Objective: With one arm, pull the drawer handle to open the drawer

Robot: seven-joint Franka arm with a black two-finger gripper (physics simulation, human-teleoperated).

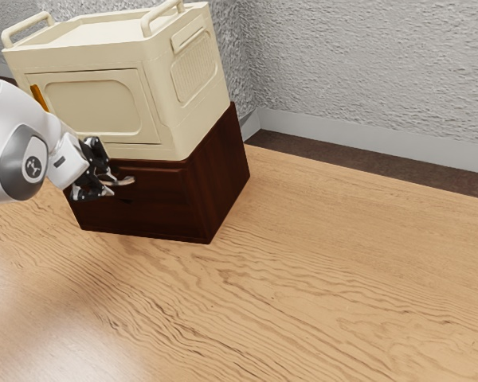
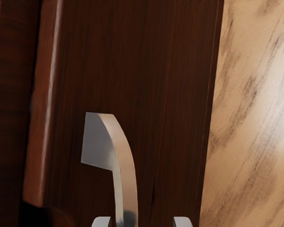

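The curved, silver metal handle is mounted on the dark red-brown wooden drawer front, beneath the cream-coloured plastic box and above the pale wood-grained desk. The black, angular fingers are held well parted, with the handle's line lying between them. It is placed nearer the upper finger, on the cream box's side, and a gap is seen there; no grip is made. The handle's long axis is run sideways along the drawer front, across the line joining the two fingers, so it should be pinched from above and below, then drawn straight out from the front. Only the one white arm is to be used. The drawer is judged to be shut. On the arm's joint a round dark badge with a pale emblem is borne, but no lettering can be read.
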